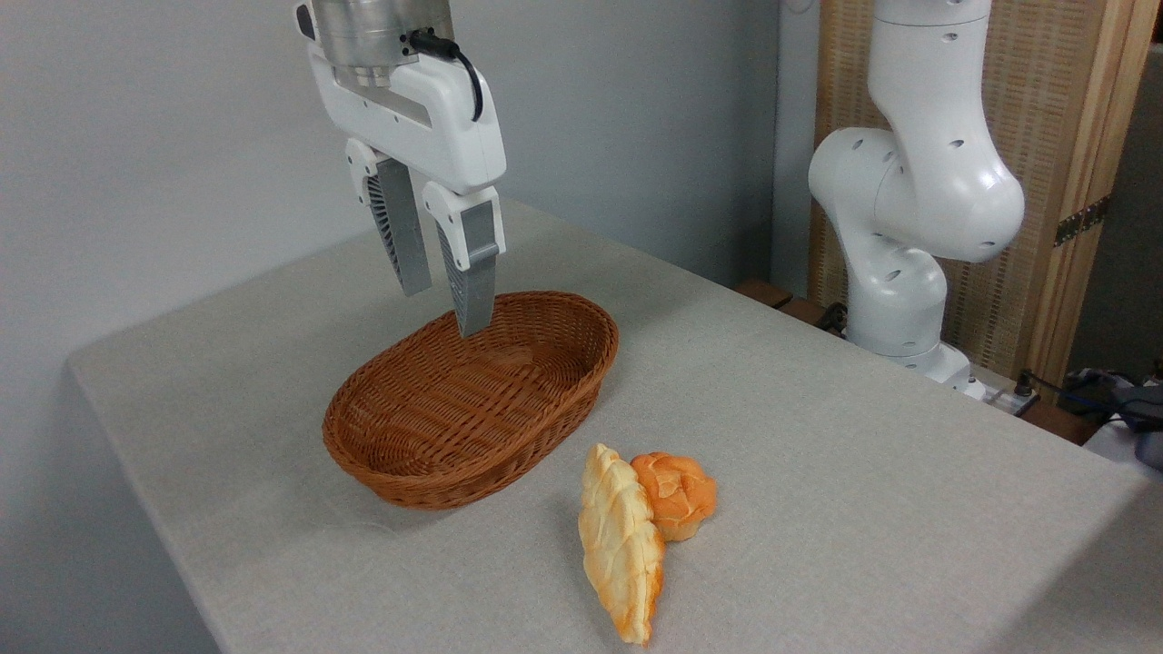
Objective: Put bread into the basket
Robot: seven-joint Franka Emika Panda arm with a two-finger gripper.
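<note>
Here the bread lies on the table, touching a small orange bun, near the empty basket. The gripper hangs above the basket, fingers fully spread, holding nothing. A grasp may drag the bun along. Grey cloth, seemingly; plain wall, wooden screen behind.

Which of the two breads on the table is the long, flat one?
The pale braided bread, lying lengthwise toward the front table edge. The orange bun touching its right side is small and round.
</note>
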